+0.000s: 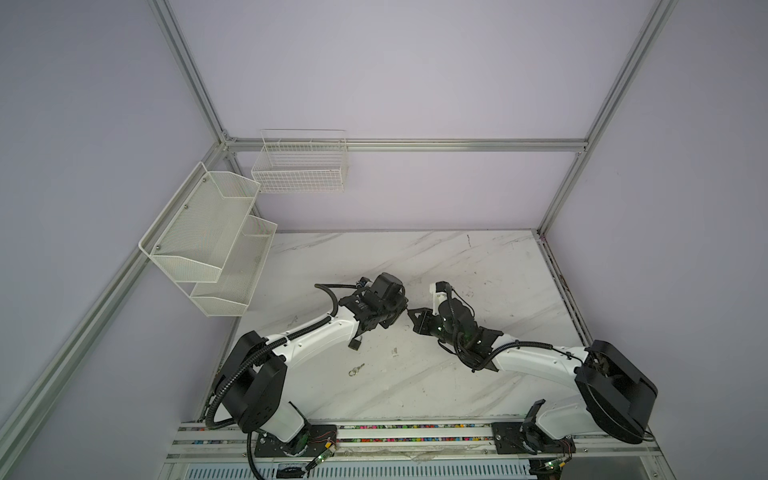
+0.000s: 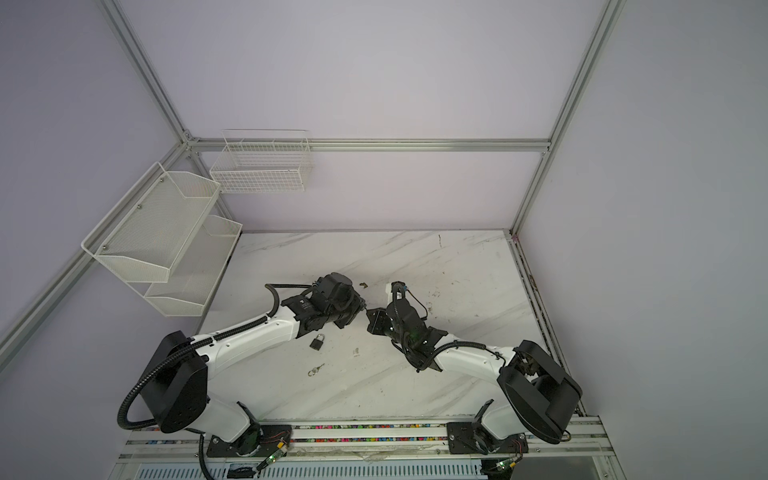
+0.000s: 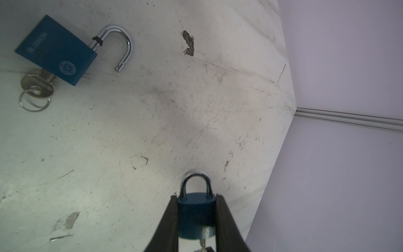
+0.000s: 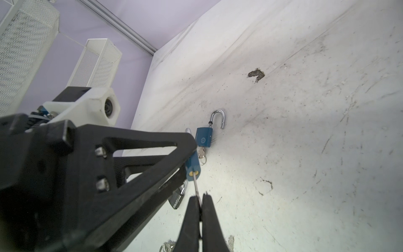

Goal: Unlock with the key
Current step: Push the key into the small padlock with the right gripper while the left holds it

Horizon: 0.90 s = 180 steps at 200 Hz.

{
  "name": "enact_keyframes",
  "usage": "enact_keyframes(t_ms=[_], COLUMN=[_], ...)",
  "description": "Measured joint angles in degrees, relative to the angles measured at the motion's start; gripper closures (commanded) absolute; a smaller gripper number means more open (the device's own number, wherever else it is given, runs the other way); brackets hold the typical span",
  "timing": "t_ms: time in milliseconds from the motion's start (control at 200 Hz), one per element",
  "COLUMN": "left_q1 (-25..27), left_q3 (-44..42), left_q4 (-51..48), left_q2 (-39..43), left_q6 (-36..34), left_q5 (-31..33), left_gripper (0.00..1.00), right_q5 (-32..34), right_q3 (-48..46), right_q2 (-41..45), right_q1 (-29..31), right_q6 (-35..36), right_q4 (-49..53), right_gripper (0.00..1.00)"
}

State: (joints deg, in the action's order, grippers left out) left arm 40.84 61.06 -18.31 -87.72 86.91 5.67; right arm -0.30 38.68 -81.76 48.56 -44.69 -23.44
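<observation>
My left gripper [image 3: 196,197] clamps the small blue padlock [image 3: 194,215], steel shackle [image 3: 196,174] shut, above the white marbled bench [image 3: 152,122], my right gripper [image 4: 201,196] pinches the thin silver key [image 4: 195,185] seated in its keyway [image 4: 192,174], and if I twist off-axis the key may slip or bind.

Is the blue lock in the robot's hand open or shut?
Shut. The held padlock has both shackle legs down in its body, unlike the open padlock on the table.
</observation>
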Motion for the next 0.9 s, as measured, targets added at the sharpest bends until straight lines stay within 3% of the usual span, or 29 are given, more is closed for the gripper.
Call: enact_keyframes(t_ms=[900], left_q1=[0.0], left_q3=[-4.0], left_q4=[4.0], left_q2=[3.5], left_q6=[6.8], left_q5=[0.8], left_gripper=[1.00], right_q5=[3.4], right_q3=[0.0], right_q2=[-1.4], right_q1=[2.2], right_q6=[-1.0], right_q4=[-2.9], right_gripper=[1.00])
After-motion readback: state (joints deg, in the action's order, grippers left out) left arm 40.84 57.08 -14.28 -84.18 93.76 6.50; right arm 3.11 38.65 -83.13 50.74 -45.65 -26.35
